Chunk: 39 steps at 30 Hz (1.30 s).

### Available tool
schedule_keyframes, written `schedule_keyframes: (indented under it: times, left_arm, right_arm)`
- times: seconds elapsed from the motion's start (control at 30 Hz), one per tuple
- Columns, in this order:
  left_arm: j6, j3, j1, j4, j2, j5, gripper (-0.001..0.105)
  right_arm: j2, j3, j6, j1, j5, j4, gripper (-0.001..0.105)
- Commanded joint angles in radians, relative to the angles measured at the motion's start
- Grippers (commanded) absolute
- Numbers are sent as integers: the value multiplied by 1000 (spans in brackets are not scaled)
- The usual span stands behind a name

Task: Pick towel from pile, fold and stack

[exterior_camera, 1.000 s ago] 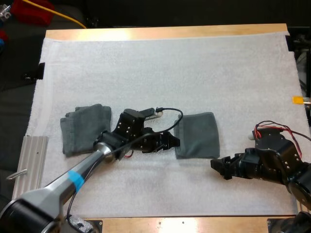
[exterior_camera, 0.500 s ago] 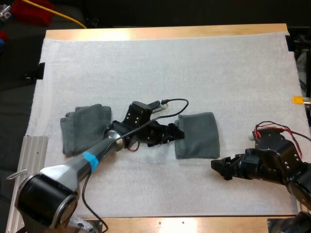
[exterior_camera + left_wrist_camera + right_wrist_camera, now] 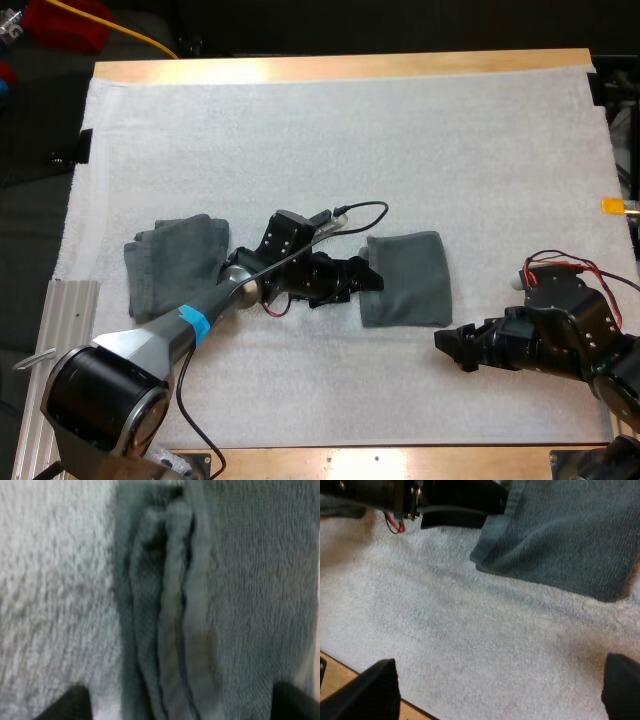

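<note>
At the folded towel point(image 3: 408, 280), left pincer point(image 3: 369, 275) gapes

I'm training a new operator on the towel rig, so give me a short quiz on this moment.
1. True or false: the left gripper is at the left edge of the folded towel, with the towel's layered edge between its fingers.
2. How many towels lie on the white mat? A) one B) two C) three
3. Fill in: the right gripper hangs over bare mat with its fingers ____.

Key: 1 true. 2 B: the folded towel and the other towel beside the left arm. 3 open.
</note>
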State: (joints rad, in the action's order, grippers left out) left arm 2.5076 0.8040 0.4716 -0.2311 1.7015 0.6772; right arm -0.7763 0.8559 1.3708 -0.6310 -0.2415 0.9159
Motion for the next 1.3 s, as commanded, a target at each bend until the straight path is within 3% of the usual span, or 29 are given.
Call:
schedule_keyframes:
  times: [0.0, 0.23, 0.47, 0.7, 0.9, 1.03, 1.2, 1.27]
  left_arm:
    - [9, 5, 2, 6, 1, 16, 71]
    - [52, 5, 34, 13, 10, 16, 71]
    - [96, 73, 100, 10, 53, 20, 71]
    - [132, 134, 120, 8, 100, 92, 71]
    - [128, 143, 122, 12, 106, 113, 67]
    - [118, 143, 122, 12, 106, 113, 52]
    - [62, 143, 122, 5, 106, 113, 19]
    - [32, 143, 122, 5, 106, 113, 11]
  right_arm:
    - [7, -1, 10, -2, 6, 8, 79]
    - [7, -1, 10, -2, 4, 8, 79]
    - [7, -1, 1, -2, -3, 8, 79]
    - [7, -1, 1, -2, -3, 8, 79]
    - [7, -1, 1, -2, -5, 8, 79]
    - [7, -1, 1, -2, -5, 8, 79]
    - [7, -1, 1, -2, -10, 8, 79]
    - [7, -1, -1, -2, -19, 3, 79]
